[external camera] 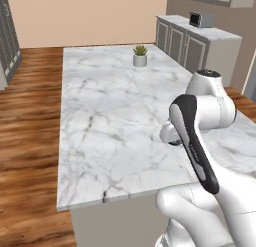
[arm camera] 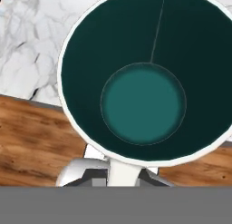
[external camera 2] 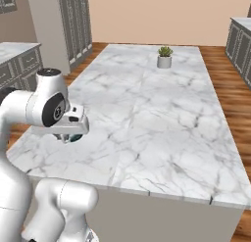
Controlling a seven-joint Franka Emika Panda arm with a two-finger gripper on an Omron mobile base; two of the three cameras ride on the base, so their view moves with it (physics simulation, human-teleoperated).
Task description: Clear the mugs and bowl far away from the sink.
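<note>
We're looking straight down into the mug (arm camera: 145, 78) from the hand cam: teal inside, white rim, filling most of the pic. Below it we see marble counter (arm camera: 27, 46) and wood floor (arm camera: 36, 137), so the mug's at the counter edge, close under the hand. In the right base cam a bit of teal shows under the gripper (external camera 2: 72, 136), low over the counter's near-left corner. Fingers just show at the bottom of the hand cam, pinching the mug's white handle. Plant pot (external camera 2: 164, 61) sits at the far end, well apart.

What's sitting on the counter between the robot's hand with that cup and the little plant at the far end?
Nothing: in both base views, only bare marble counter stretches from the gripper with the mug to the potted plant.
</note>
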